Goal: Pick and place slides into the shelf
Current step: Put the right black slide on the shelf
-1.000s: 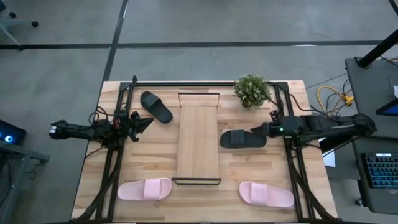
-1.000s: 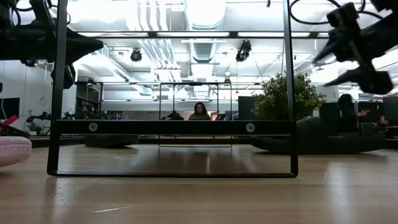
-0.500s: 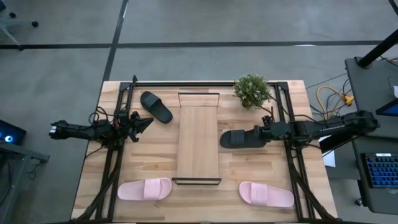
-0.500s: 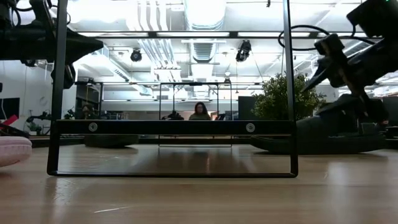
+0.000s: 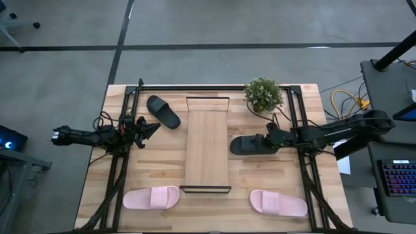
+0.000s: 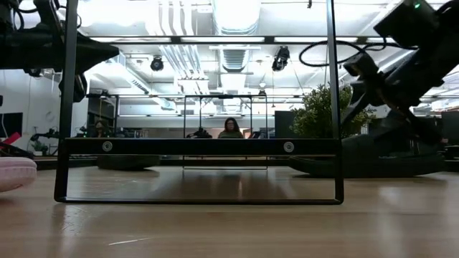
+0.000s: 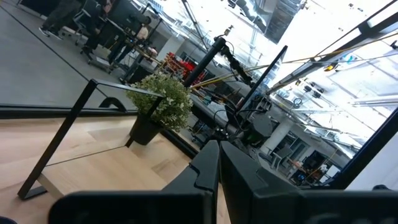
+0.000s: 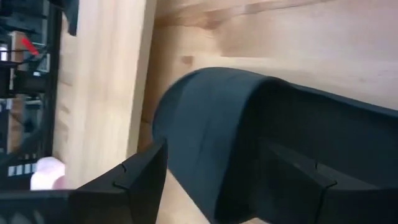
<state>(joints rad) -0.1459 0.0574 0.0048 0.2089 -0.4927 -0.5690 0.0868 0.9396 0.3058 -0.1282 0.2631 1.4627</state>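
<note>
Grey office floor surrounds the pale wooden desk [image 5: 162, 172], and the shelf [image 5: 208, 144] lies lengthwise down its middle, bare of slides.

Just beside the shelf's right edge sits the black slide [image 5: 250, 144] that the right hand [image 5: 268, 139] is working on. In the right wrist view, the hand's 2 fingers [image 8: 140, 173] stand spread on either side of the slide's [image 8: 211, 130] wide strap, so the hand is open around it and not yet clamped. The second black slide [image 5: 163, 111] lies off the shelf's far left corner, near the left hand [image 5: 148, 129], which waits at the desk's left edge with its fingers together, holding nothing.

My judgement on risk: a grip taken on the strap alone could let the slide swing or tip once it is lifted, and it might then catch the shelf's black end frame [image 5: 205, 189] or land crooked on the narrow board. Closing off-centre might also push the slide sideways against the shelf instead of seizing it. The potted plant [image 5: 263, 95] stands near the right arm's path and could be knocked during a wide swing.

Count: 4 slides in all, 2 black and 2 pink, the pink ones [image 5: 151, 197] [image 5: 278, 203] lying at the near corners; 1 shelf; 1 plant; 2 arms. 0 slides are on the shelf.
</note>
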